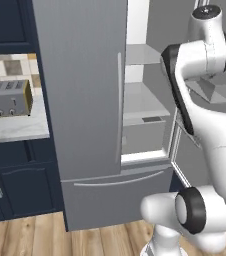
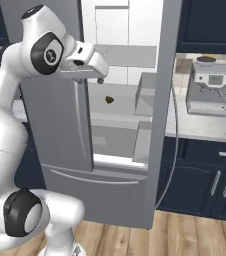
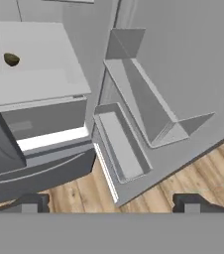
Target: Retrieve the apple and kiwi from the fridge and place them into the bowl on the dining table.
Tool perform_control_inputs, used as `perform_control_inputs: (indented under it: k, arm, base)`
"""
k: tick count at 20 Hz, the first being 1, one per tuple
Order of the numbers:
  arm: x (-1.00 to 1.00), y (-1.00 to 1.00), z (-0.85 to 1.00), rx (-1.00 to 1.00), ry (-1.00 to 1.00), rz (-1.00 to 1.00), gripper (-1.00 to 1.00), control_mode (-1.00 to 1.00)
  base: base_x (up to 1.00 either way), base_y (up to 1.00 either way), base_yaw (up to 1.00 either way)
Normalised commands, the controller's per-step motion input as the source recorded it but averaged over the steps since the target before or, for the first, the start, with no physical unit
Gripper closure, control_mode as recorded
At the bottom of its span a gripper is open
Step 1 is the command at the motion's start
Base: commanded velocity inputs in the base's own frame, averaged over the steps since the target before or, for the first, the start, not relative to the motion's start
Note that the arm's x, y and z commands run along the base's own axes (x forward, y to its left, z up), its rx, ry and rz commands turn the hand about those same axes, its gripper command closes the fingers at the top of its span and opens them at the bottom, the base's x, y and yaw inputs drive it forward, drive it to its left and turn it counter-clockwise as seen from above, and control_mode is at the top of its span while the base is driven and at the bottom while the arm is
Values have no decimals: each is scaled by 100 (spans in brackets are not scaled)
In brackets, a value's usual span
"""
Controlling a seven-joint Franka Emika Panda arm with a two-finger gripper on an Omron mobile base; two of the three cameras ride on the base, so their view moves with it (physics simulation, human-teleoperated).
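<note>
I had the gripper (image 3: 112, 202) in front of the open fridge (image 1: 80, 100), jaws wide and empty. The kiwi (image 2: 109, 100) sat far back on a shelf (image 3: 39, 84), so I judged a slow, level reach best.

Navy cabinets (image 1: 15, 187) line a simulated kitchen's lower left in the left base view, under a marble counter (image 1: 15, 127) carrying a silver toaster (image 1: 7, 97) before a tiled backsplash (image 1: 10, 66). In the right base view, an espresso machine (image 2: 212, 87) stands at right. Light wood plank flooring (image 2: 185, 235) runs along the bottom.
</note>
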Motion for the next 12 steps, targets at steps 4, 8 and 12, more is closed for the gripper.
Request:
perform_control_inputs:
  k: [4,8,12]
  arm:
    - [-48,98,-31,29,0,0,-100,-100]
    - [-17,79,-32,22,2,2,-100,-100]
    - [34,53,-37,13,0,5,-100,-100]
  base:
    - [0,0,0]
    - [0,0,0]
    - [0,0,0]
